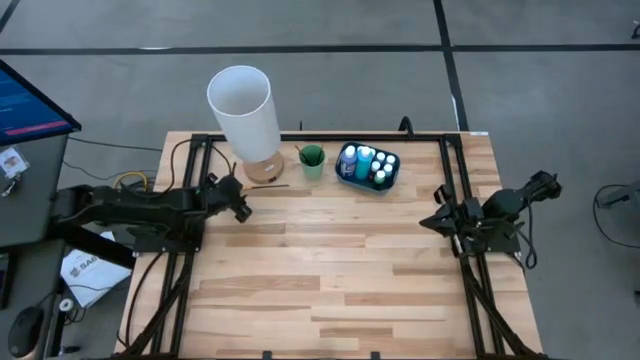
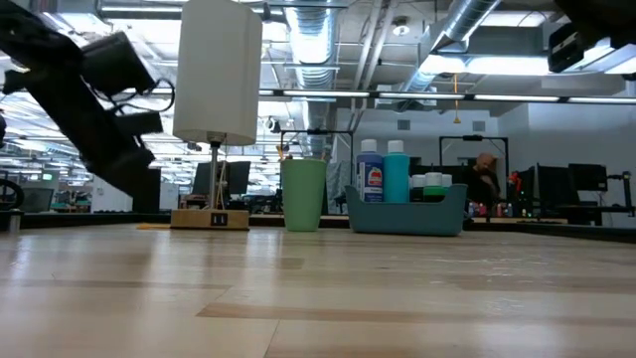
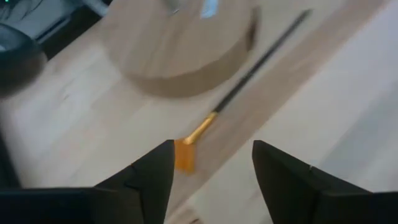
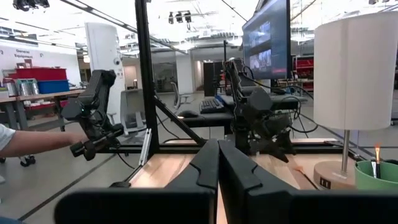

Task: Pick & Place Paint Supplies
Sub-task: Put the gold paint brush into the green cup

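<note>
A thin dark brush with an orange tip lies flat on the table beside the lamp's round wooden base. In the high view the brush shows as a thin line. My left gripper is open and hovers above the brush's orange end without touching it. Several white-capped bottles stand in the blue tray. Another brush stands in the green cup. My right gripper waits shut near the table's right edge.
A white-shaded lamp stands at the far left of the table, close to my left gripper. The green cup and blue tray sit along the far edge. Black frame rails run down both table sides. A person's arm shows beyond the table.
</note>
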